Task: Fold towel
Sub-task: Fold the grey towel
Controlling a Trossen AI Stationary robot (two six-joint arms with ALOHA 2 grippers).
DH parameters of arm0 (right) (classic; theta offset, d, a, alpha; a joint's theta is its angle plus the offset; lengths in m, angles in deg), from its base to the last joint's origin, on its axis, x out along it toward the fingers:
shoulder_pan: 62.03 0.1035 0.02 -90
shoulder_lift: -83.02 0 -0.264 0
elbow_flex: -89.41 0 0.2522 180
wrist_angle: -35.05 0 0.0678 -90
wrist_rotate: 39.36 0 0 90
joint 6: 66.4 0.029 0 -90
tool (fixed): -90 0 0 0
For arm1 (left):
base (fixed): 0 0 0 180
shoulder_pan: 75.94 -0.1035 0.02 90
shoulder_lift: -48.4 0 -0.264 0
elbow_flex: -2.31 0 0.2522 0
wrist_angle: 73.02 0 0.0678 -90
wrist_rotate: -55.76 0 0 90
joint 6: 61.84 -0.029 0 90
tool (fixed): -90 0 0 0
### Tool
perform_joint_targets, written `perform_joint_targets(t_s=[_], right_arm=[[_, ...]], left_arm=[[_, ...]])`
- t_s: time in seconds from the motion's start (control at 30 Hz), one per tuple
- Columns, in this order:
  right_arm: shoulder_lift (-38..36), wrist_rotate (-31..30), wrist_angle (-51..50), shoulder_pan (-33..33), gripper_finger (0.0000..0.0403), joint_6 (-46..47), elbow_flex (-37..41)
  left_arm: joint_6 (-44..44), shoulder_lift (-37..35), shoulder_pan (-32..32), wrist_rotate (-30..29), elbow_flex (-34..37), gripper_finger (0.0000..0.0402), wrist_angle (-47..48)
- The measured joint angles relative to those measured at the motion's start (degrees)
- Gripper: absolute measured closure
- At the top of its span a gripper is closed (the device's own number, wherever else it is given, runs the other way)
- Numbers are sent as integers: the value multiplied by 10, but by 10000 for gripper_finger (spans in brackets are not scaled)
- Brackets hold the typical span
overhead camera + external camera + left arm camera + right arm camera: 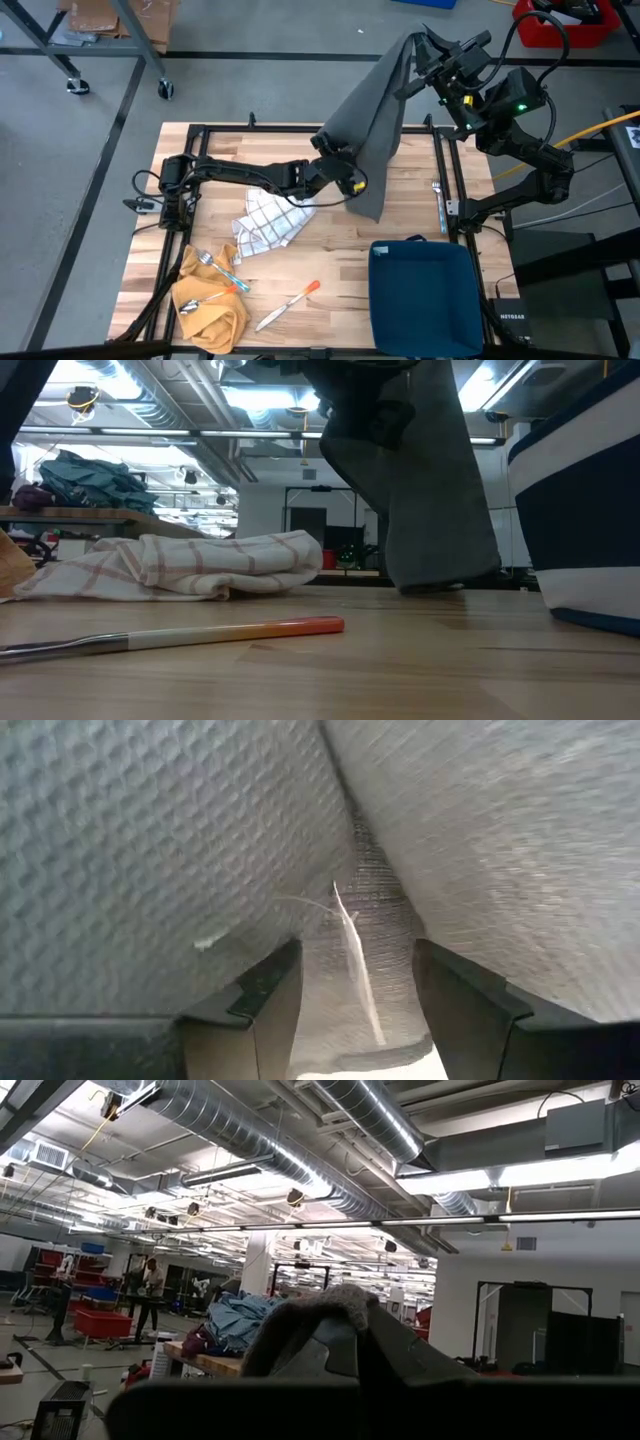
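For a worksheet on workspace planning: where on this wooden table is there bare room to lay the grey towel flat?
Bare wood lies on the table along its far edge, behind the left arm, and between the red-handled knife and the dark blue bin. The near-left corner is crowded: yellow cloth with cutlery, checked white cloth.

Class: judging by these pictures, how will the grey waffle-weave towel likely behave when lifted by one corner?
Probably floppy: the grey waffle-weave towel hangs in long folds from the right gripper. Likely light, since one pinch carries it. Its textured weave probably resists slipping.
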Motion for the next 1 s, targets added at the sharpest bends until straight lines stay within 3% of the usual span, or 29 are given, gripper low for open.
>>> perform_joint_targets(t_s=[0.17,0.43,0.73,1.0], right_arm=[[0,0,1,0,402,0,0],[0,0,1,0,402,0,0],[-1,-9,1,0,402,-7,0],[-12,-36,26,0,402,-47,0]], left_arm=[[25,0,-13,0,0,255,1],[6,0,-9,0,0,391,1],[-62,-11,21,-2,0,399,4],[-147,-99,70,-36,0,401,-18]])
